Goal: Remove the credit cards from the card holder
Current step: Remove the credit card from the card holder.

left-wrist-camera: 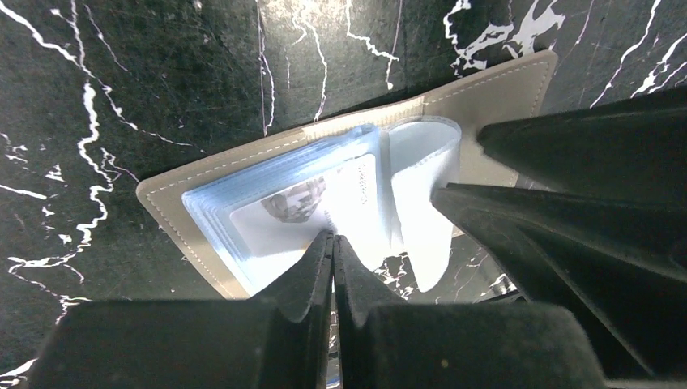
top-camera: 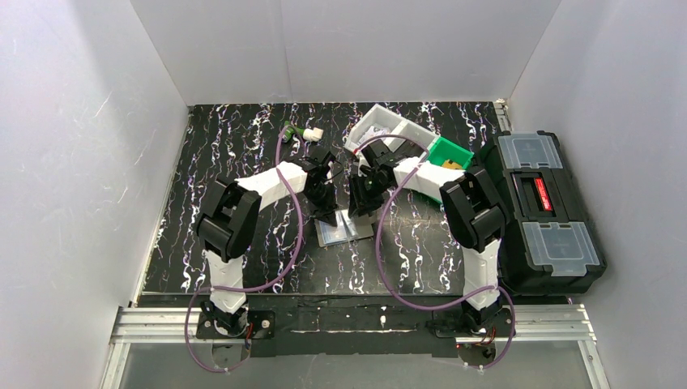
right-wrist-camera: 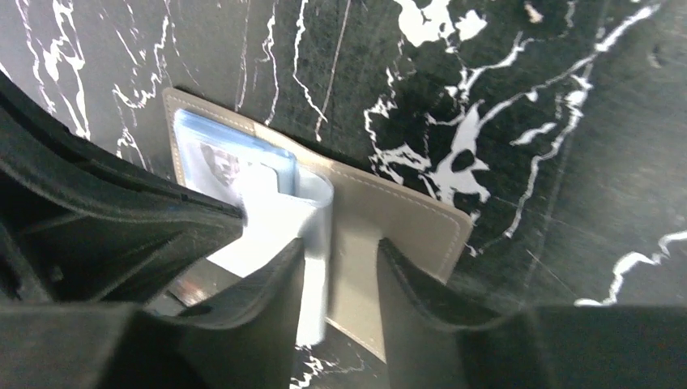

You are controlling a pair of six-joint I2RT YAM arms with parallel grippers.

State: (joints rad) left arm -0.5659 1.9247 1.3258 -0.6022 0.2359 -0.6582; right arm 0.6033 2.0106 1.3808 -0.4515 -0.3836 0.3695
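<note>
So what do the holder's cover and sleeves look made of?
Cover: likely leather or faux leather, matte grey-beige, with a stitched line along its edge. Sleeves: probably thin clear plastic, glossy and bluish, a card showing through.

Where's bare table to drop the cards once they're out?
Bare: left strip between left arm and wall; near strip between card holder and arm bases, cables looping over it. Crowded: centre, left fingers and right fingers at the holder; far right, white bin, green bin, toolbox.
</note>
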